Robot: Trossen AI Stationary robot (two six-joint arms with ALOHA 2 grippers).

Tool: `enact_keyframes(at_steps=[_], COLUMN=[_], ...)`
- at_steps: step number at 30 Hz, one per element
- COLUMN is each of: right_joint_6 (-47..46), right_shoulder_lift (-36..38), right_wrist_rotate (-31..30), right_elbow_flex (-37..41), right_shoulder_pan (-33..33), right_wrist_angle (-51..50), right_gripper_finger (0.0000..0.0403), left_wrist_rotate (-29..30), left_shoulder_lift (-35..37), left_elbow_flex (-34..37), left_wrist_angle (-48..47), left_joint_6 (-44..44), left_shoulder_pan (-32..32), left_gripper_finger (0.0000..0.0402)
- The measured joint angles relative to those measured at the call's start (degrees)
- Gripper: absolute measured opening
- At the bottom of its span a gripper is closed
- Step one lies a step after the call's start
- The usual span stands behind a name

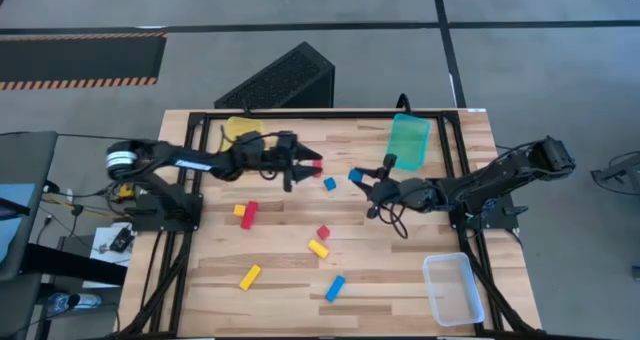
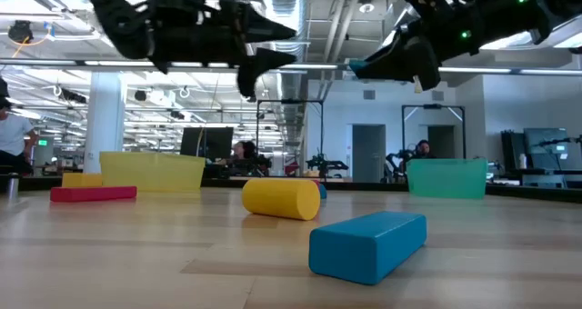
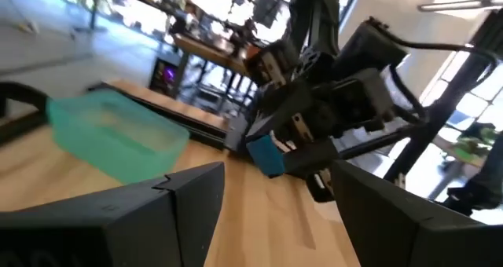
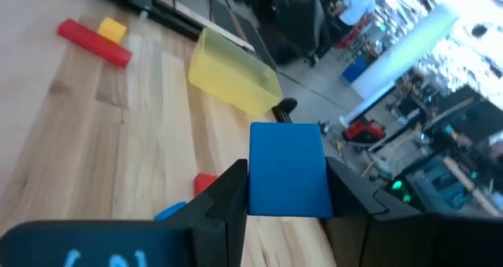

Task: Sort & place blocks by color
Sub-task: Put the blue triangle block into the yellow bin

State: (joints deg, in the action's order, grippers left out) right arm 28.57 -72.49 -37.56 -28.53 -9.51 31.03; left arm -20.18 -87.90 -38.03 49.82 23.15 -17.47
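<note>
Over on the left, the left claw (image 1: pixel 308 167) hangs above the counter (image 1: pixel 280 280) just beside the yellow tray (image 1: pixel 240 130), fingers spread apart in its wrist view with nothing between them, though a small red block (image 1: pixel 318 165) sits right at its tip from above (held or merely beside it, I cannot tell).

Mid-counter, the loose blocks lie scattered: a red bar (image 1: pixel 249 216) touching a yellow cube (image 1: pixel 239 210), a small blue cube (image 1: pixel 330 183), a red cube (image 1: pixel 323 232), two yellow pieces (image 1: pixel 318 248) and (image 1: pixel 249 276), and a blue bar (image 1: pixel 334 288).

To the right, the right claw (image 4: pixel 288 190) is clamped on a blue block (image 4: pixel 288 170), raised off the counter near the teal tray (image 1: pixel 408 140). The clear tray (image 1: pixel 452 288) waits at the near right corner.

My read: this blue is in transit. Best to keep the grip square, carry it fully over the chosen tray's rim, lower, then release, while steering clear of the other arm close by.

No legible brand or writing anywhere.
</note>
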Motion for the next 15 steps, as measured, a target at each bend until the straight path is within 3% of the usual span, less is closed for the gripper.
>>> enact_keyframes(at_steps=[10, 15], right_joint_6=[1.89, -2.95], right_shoulder_lift=[0.0, 0.0], right_wrist_rotate=[0.27, 6.41], right_elbow_flex=[0.0, 0.0], right_shoulder_pan=[-1.43, -1.38], right_wrist_angle=[1.61, 2.09], right_gripper_finger=[0.0144, 0.0147], left_wrist_rotate=[-3.2, -3.25], left_shoulder_lift=[-12.36, -12.78], left_elbow_flex=[-6.39, -6.5], left_wrist_angle=[-0.42, -1.65], left_joint_6=[2.04, -0.4], left_shoulder_pan=[0.6, 1.41], left_gripper_finger=[0.0225, 0.0225])
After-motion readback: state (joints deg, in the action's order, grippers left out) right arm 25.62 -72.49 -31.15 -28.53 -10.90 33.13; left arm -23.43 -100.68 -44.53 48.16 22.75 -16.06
